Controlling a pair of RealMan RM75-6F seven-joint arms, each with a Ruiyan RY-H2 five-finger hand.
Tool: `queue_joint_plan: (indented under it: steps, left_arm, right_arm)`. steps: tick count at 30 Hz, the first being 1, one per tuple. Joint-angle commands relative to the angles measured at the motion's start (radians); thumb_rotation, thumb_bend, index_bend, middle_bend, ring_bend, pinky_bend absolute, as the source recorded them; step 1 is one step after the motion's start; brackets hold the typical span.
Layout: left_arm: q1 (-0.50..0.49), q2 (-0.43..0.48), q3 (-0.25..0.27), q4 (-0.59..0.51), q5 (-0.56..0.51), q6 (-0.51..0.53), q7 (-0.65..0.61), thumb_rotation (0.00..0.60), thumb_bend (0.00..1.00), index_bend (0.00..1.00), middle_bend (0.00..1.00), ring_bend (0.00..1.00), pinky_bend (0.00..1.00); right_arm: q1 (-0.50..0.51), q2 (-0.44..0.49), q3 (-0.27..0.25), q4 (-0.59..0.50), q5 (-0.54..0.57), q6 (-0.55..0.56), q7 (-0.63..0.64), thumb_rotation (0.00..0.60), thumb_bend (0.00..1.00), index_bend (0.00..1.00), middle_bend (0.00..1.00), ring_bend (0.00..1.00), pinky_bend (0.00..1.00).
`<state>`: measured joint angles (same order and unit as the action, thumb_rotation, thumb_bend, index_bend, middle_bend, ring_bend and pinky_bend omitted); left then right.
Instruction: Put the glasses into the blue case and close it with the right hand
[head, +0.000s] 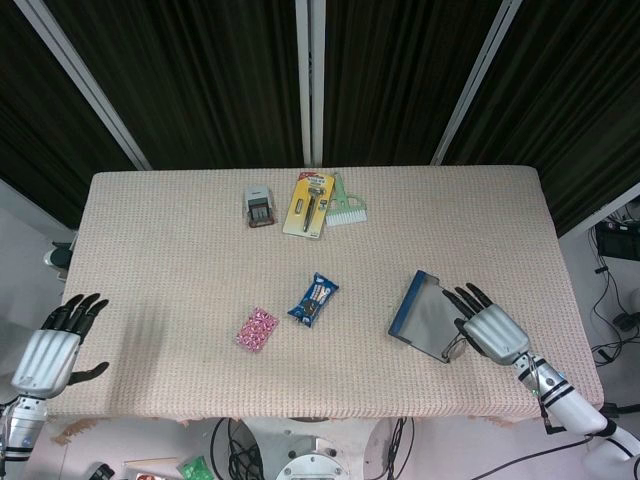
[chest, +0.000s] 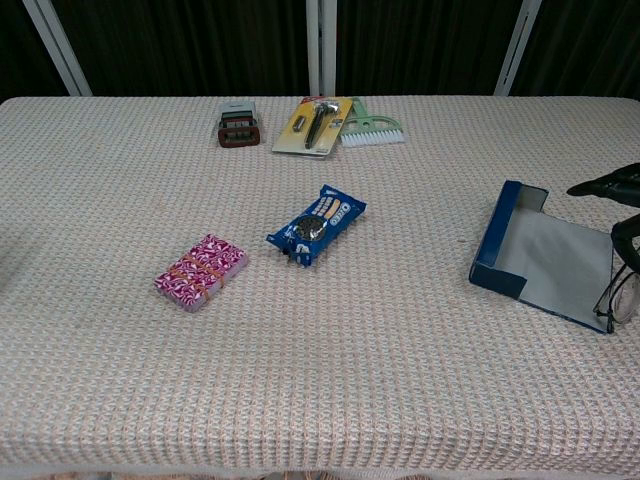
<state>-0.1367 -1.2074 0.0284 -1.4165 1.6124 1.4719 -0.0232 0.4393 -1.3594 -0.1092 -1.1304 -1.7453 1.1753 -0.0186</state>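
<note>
The blue case lies open on the table's right side, its grey lining facing up; the chest view shows the case too. My right hand hovers over the case's near right corner, fingers pointing away from me. It holds the thin-framed glasses, which hang at the case's near right edge. In the head view only a bit of the glasses peeks out under the hand. The right hand is cut off by the chest view's right border. My left hand hangs open off the table's left edge.
A blue snack pack and a pink patterned packet lie mid-table. At the far edge sit a small grey-brown device, a yellow carded tool and a green brush. The table's front edge runs close behind the right hand.
</note>
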Motion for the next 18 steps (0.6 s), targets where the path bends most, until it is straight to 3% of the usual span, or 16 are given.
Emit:
queue_joint_plan:
  steps: [1, 12, 18]
  left_arm:
    - [0.000, 0.001, 0.000, 0.000, 0.000, 0.000, -0.001, 0.587, 0.00, 0.11, 0.08, 0.07, 0.19]
    - [-0.001, 0.008, -0.001, 0.001, -0.006, -0.006, -0.008, 0.584, 0.00, 0.11, 0.08, 0.07, 0.19]
    - [-0.002, 0.008, -0.003, 0.006, -0.010, -0.009, -0.014, 0.583, 0.00, 0.11, 0.08, 0.07, 0.19]
  right_arm:
    - [0.020, -0.009, 0.012, -0.007, 0.004, -0.018, -0.004, 0.600, 0.48, 0.69, 0.00, 0.00, 0.00]
    - [0.107, -0.082, 0.085, -0.007, 0.075, -0.125, -0.013, 0.600, 0.48, 0.69, 0.00, 0.00, 0.00]
    - [0.126, -0.131, 0.099, 0.022, 0.099, -0.145, -0.013, 0.600, 0.48, 0.69, 0.00, 0.00, 0.00]
